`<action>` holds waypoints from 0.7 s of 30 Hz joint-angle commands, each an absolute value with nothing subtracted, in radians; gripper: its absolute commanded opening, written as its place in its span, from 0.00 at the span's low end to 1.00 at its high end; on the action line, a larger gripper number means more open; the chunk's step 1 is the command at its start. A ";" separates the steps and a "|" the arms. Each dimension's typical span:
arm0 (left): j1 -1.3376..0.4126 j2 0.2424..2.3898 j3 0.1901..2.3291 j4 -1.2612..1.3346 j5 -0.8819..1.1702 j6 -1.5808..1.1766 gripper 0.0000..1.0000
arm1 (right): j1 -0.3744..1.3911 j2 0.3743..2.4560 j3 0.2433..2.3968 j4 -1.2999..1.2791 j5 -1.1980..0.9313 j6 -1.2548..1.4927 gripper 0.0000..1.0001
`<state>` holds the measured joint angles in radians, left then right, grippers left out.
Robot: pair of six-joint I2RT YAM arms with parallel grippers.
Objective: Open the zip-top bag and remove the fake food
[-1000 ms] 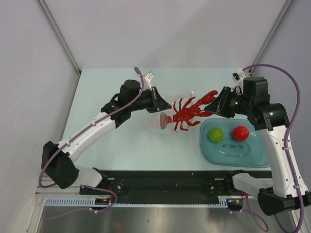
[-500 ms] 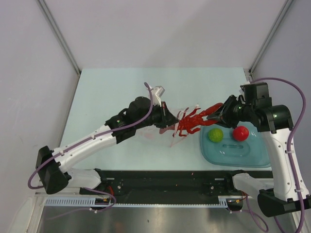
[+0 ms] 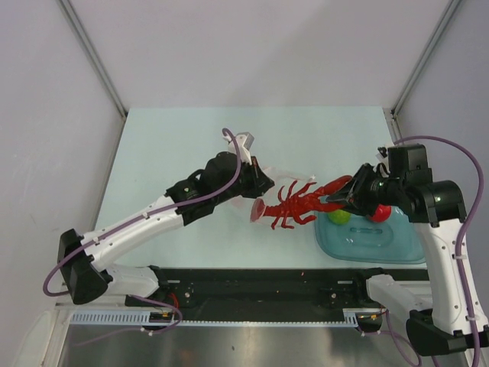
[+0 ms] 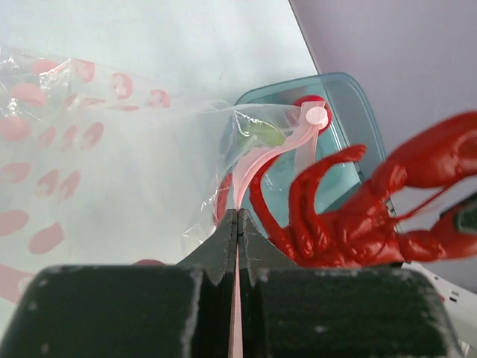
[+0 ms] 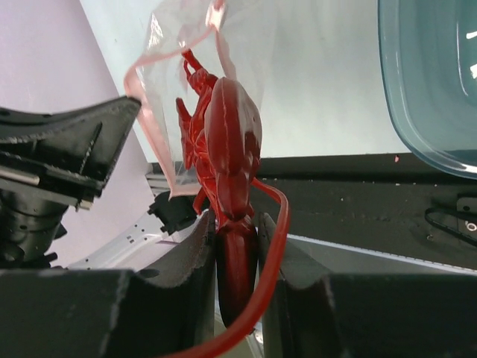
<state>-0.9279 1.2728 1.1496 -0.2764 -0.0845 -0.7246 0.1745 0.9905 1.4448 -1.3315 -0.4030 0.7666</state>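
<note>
The clear zip-top bag (image 3: pixel 269 182) hangs from my left gripper (image 3: pixel 258 183), whose jaws are shut on its pink zip strip (image 4: pixel 246 168). A red lobster (image 3: pixel 293 205) hangs in the air just right of the bag's mouth. My right gripper (image 3: pixel 345 197) is shut on one of its claws (image 5: pixel 237 257), and its body (image 5: pixel 227 138) lies against the bag's open edge (image 5: pixel 160 67). A lime-green ball (image 3: pixel 340 217) and a small red fruit (image 3: pixel 380 212) lie in the teal tray (image 3: pixel 367 246), the red one partly hidden by my right wrist.
The teal-blue tray (image 5: pixel 440 82) stands at the near right of the table, right under my right gripper. The black rail (image 3: pixel 260 284) of the arm bases runs along the near edge. Grey walls close in both sides.
My right gripper has carried the lobster nearer, toward the tray. My left gripper has moved a little nearer with the bag. Both grips are unchanged.
</note>
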 commanded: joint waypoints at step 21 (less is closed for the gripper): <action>-0.893 1.204 1.098 -0.387 -0.182 -0.724 0.00 | 0.146 0.940 1.635 -1.411 -0.482 0.635 0.00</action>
<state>-0.9115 1.2350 1.1065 -0.3405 -0.1322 -0.7174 0.1497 0.9443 1.4872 -1.3376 -0.4946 0.7136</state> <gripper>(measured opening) 0.003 0.259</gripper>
